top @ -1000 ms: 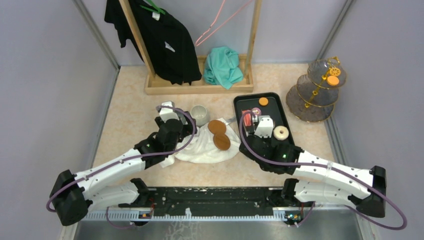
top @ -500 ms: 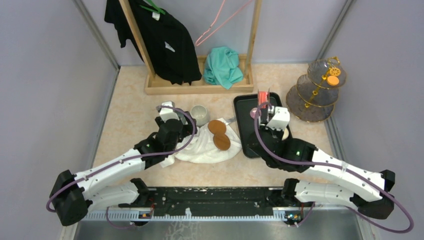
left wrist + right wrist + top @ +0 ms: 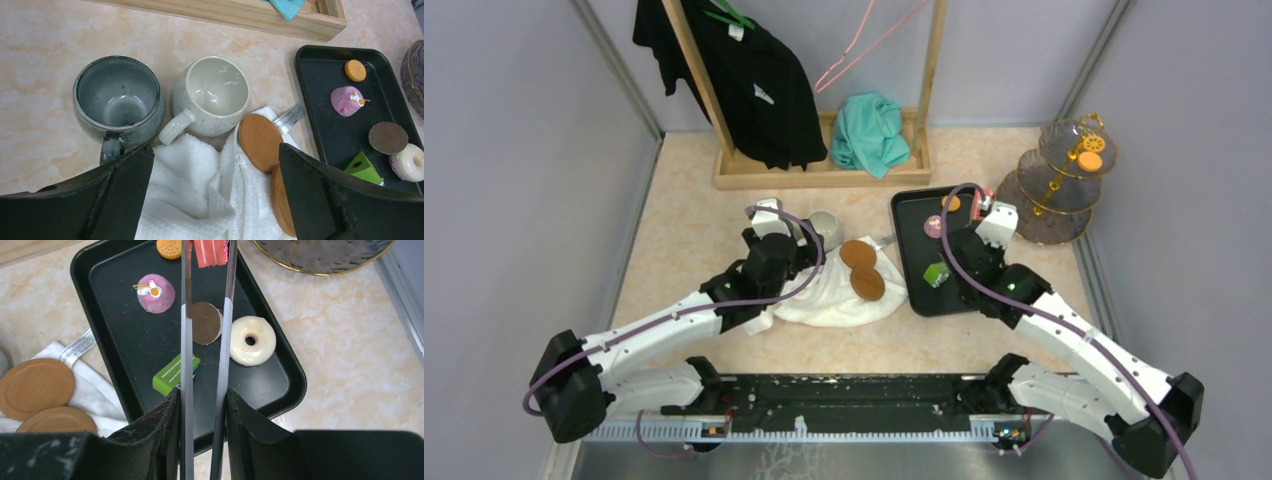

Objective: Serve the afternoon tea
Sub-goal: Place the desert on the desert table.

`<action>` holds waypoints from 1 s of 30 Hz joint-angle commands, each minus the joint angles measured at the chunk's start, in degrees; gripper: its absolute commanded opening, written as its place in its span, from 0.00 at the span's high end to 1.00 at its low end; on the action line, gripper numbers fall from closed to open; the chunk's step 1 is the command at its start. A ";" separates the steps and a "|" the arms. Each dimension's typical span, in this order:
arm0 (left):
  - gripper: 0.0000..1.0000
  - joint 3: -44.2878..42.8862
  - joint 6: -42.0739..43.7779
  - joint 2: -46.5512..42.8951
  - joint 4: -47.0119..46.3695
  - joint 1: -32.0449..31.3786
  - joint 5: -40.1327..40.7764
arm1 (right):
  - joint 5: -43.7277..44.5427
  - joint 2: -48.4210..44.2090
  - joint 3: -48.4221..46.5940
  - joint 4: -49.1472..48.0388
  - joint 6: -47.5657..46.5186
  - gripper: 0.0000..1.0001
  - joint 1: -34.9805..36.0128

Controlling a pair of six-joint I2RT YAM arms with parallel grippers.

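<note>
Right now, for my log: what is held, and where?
Right gripper squeezes metal tongs across both arms, far from tips, which pinch a red sweet. Left gripper empty.

counter [image 3: 686,232]: pale, marbled
far edge: wooden rack base [image 3: 824,178]
far right corner: three-tier stand [image 3: 1054,192]
middle: black tray [image 3: 916,240], white towel [image 3: 834,298] just beside it
behind towel: grey mug [image 3: 117,97], white mug [image 3: 212,95], side by side

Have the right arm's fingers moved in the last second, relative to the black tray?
Yes. The right fingers, holding the tongs, went from over the black tray's middle to its far right corner, toward the stand.
</note>
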State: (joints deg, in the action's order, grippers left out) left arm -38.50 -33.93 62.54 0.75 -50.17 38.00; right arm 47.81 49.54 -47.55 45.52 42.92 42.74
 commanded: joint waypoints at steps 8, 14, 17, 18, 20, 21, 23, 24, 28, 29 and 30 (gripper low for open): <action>0.01 -0.62 2.79 -0.82 -4.05 -0.52 -0.18 | -5.19 6.45 0.77 -16.35 -4.58 1.00 -8.65; 0.01 -0.77 3.23 -1.18 -4.23 -0.45 -0.33 | -9.18 7.25 1.40 -19.64 -5.58 1.00 -13.91; 0.01 -0.72 3.32 -1.22 -4.29 -0.49 -0.34 | -11.81 8.05 1.40 -21.09 -6.18 1.00 -16.97; 0.01 -0.71 3.31 -1.15 -4.27 -0.48 -0.42 | -12.70 8.42 1.41 -21.69 -6.31 1.00 -17.89; 0.01 -0.77 3.35 -1.03 -4.31 -0.50 -0.49 | -14.44 9.29 1.41 -22.69 -6.57 1.00 -19.39; 0.01 -0.67 3.39 -0.98 -4.30 -0.48 -0.47 | -14.85 9.73 1.41 -23.20 -6.69 1.00 -19.89; 0.01 -0.64 3.52 -1.09 -4.27 -0.46 -0.43 | -15.40 10.48 1.45 -24.06 -6.74 1.00 -21.01; 0.01 -0.61 3.50 -1.15 -4.36 -0.45 -0.40 | -15.87 10.82 1.49 -24.51 -6.86 1.00 -21.56; 0.01 -0.27 3.48 -1.28 -4.62 -0.48 -0.37 | -18.10 12.07 1.69 -26.03 -6.87 1.00 -24.11; 0.01 -0.19 3.50 -1.24 -4.70 -0.50 -0.42 | -18.16 12.25 1.74 -26.30 -6.88 1.00 -24.46; 0.01 -0.17 3.52 -1.28 -4.80 -0.46 -0.46 | -18.21 12.45 1.76 -26.55 -6.94 1.00 -24.79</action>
State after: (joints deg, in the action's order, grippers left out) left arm -38.50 -31.18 62.46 -1.87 -50.17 37.91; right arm 30.68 62.00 -45.34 24.93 36.91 19.62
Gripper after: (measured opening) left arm 0.994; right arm 0.326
